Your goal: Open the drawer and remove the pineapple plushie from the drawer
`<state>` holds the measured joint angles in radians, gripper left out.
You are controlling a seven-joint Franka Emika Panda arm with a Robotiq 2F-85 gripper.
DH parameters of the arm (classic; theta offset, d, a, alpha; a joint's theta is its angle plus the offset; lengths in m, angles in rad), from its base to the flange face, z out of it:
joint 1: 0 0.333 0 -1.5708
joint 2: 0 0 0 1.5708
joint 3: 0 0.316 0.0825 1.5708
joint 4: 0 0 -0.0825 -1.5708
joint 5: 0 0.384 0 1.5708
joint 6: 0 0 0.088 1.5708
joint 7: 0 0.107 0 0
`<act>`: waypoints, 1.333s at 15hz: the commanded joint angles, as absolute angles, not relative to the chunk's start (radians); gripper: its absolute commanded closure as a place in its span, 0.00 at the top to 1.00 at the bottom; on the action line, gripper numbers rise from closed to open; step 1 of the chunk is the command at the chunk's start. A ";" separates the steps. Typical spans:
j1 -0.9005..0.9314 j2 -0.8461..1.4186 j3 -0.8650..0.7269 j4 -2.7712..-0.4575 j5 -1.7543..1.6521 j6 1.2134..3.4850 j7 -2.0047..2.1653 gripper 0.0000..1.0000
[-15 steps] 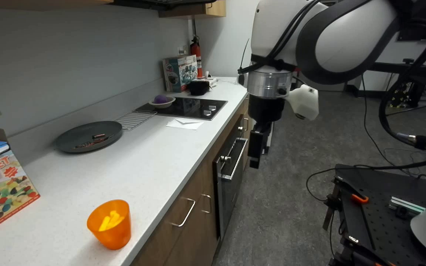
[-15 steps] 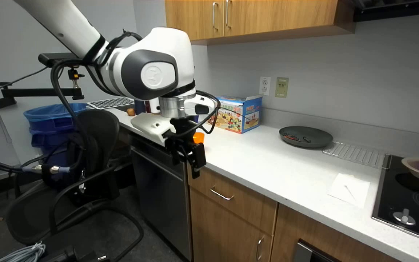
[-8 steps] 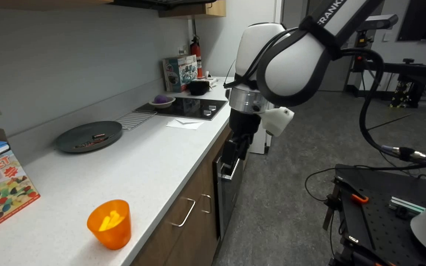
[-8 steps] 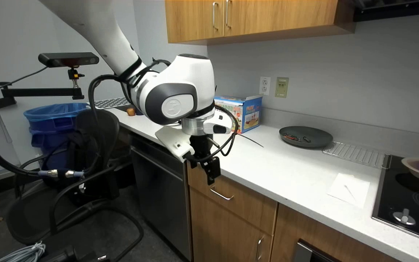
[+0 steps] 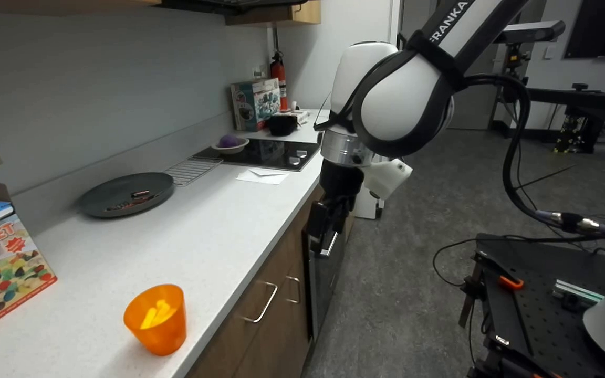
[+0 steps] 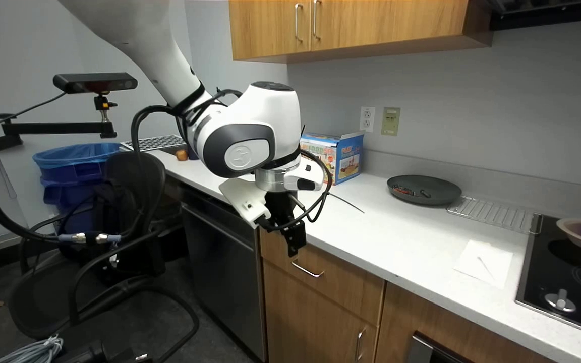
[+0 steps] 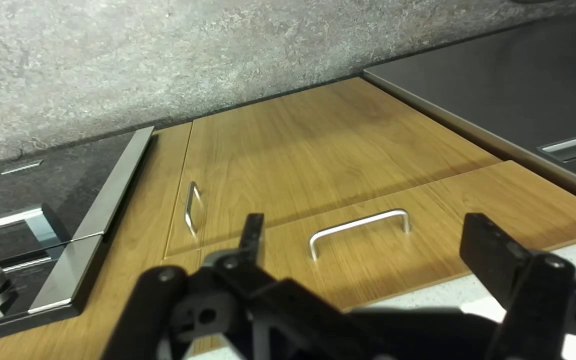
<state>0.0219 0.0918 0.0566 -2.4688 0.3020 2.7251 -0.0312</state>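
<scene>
The drawer (image 6: 343, 282) is shut under the countertop, with a brown wood front. Its silver bar handle (image 6: 306, 271) also shows in an exterior view (image 5: 264, 303) and in the wrist view (image 7: 358, 225). My gripper (image 7: 363, 218) is open and empty, its fingers wide apart. In the wrist view the handle appears between the fingertips but beyond them, apart from both. In both exterior views the gripper (image 5: 322, 231) (image 6: 296, 247) hangs in front of the cabinets, near counter-edge height and pointing down. The pineapple plushie is out of view.
The counter (image 6: 371, 227) edge runs just behind the gripper. An orange cup (image 5: 158, 325) stands near that edge. A dark round pan (image 6: 424, 189) and a toy box (image 6: 348, 156) stand farther back. Beside the drawer are an oven (image 7: 23, 240) and a dark dishwasher (image 6: 220, 262).
The arm has come down and in toward the cabinets, bringing the gripper close to the drawer handle. In the last half second it has moved only slightly. The drawer has stayed shut.
</scene>
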 commanded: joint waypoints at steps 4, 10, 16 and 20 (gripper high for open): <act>0.021 0.091 0.058 -2.468 0.299 2.723 -0.027 1.00; 0.011 0.169 0.059 -2.457 0.333 2.816 -0.030 1.00; -0.061 0.318 0.133 -2.413 0.472 2.937 -0.081 1.00; -0.108 0.443 0.206 -2.335 0.579 3.005 -0.129 1.00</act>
